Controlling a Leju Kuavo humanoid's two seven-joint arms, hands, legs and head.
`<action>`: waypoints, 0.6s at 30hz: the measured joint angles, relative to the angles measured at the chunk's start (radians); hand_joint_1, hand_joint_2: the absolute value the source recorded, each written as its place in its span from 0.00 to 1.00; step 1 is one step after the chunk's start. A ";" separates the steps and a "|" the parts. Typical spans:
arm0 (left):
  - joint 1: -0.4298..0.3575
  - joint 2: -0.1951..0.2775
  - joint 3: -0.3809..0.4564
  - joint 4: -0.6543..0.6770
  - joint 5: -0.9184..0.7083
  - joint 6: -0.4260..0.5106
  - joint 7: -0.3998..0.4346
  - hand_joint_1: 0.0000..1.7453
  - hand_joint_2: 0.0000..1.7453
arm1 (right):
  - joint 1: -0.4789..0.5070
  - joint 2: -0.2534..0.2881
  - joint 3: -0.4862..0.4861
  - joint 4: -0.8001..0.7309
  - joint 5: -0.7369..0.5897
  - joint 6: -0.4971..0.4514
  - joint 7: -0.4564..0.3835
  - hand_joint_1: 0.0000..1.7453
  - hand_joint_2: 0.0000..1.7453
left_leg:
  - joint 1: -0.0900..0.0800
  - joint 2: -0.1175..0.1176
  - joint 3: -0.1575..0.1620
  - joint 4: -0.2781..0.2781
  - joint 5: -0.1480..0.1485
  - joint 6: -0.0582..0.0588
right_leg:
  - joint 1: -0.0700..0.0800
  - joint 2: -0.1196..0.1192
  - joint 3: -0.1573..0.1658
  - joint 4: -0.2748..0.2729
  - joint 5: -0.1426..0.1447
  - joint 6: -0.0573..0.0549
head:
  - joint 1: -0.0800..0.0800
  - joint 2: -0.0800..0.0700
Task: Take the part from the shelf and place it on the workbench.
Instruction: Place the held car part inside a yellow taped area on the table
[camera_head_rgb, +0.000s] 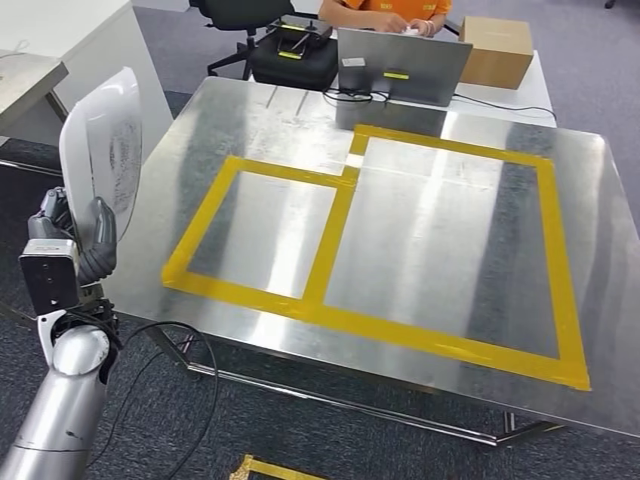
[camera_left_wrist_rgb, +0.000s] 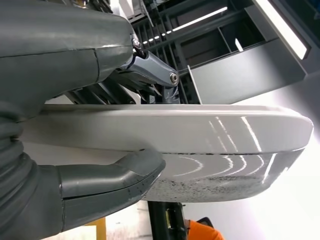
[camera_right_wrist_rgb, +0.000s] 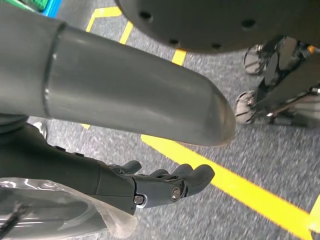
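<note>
From the head view, the left robot hand (camera_head_rgb: 79, 240) grips a white curved part (camera_head_rgb: 106, 145), holding it upright off the near left corner of the metal desk (camera_head_rgb: 226, 120), clear of its surface. The part's inner face carries a dark speckled patch. Yellow tape (camera_head_rgb: 340, 225) marks two joined rectangles on the desk top. At the desk's far edge stands a grey laptop (camera_head_rgb: 404, 65), with a cardboard box (camera_head_rgb: 496, 50) just beyond it to the right and a black bag (camera_head_rgb: 294, 55) to its left. A person in orange (camera_head_rgb: 385, 10) sits behind the laptop.

In the left wrist view, the thumb (camera_left_wrist_rgb: 113, 182) presses one face of the part (camera_left_wrist_rgb: 226, 130) and the darker fingers (camera_left_wrist_rgb: 151, 70) bear on the other, so the panel is clamped between them.

In the right wrist view, the right robot hand (camera_right_wrist_rgb: 166, 182) hangs over grey carpet (camera_right_wrist_rgb: 264, 165) crossed by a yellow floor line (camera_right_wrist_rgb: 234, 187), far from the desk. Its fingers lie nearly straight, close together, holding nothing.
</note>
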 joint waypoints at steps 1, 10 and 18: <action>-0.001 0.000 -0.001 0.001 0.000 0.000 0.000 1.00 1.00 | 0.000 0.000 0.000 0.000 0.000 0.000 0.000 0.00 0.00 | 0.000 0.000 0.000 0.000 0.000 0.001 | -0.001 -0.001 -0.034 0.067 -0.029 0.003 | 0.001 0.000; -0.007 0.005 -0.008 0.011 -0.021 -0.020 0.020 1.00 1.00 | 0.000 0.000 0.000 0.001 0.004 0.001 -0.001 0.00 0.00 | -0.009 -0.003 0.003 0.006 -0.013 -0.014 | 0.001 0.000 0.042 -0.104 0.072 -0.008 | 0.000 0.000; -0.199 0.157 -0.297 0.416 -0.894 -0.216 0.126 1.00 1.00 | -0.008 -0.023 0.005 0.001 0.040 0.026 -0.025 0.00 0.00 | 0.006 0.000 -0.117 0.281 -0.140 -0.051 | -0.004 0.001 0.052 -0.117 0.080 -0.040 | -0.010 0.000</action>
